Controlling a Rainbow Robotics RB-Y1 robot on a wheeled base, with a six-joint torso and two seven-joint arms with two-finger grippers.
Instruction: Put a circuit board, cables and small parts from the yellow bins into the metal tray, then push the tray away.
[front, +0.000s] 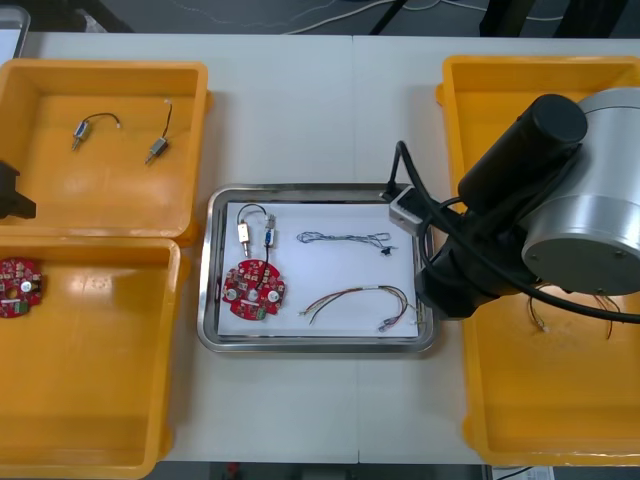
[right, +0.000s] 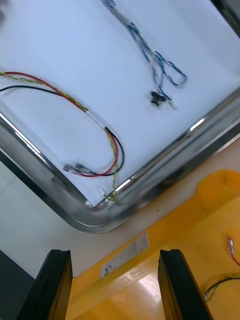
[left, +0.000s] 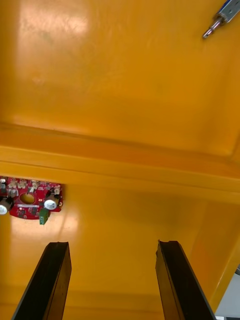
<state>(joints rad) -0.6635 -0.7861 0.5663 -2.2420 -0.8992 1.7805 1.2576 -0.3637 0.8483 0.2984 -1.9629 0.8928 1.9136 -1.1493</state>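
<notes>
The metal tray (front: 206, 300), white inside, lies mid-table. It holds a round red circuit board (front: 253, 288), two small metal parts (front: 244, 232), a blue and white cable (front: 345, 238) and a red and yellow cable (front: 360, 298). My right gripper (right: 116, 260) is open and holds nothing. It hangs over the right bin's rim (right: 150, 270), just outside the tray's corner (right: 92, 220), with the red and yellow cable (right: 102, 131) beyond it. My left gripper (left: 112, 250) is open over the near left bin. A second circuit board (left: 31, 200) lies ahead of one finger.
The far left bin (front: 190, 150) holds two small metal parts (front: 158, 148). The near left bin (front: 100, 400) has a red board (front: 20, 287) at its edge. My right arm (front: 560, 190) covers much of the right bins, where cable ends (right: 231, 246) lie.
</notes>
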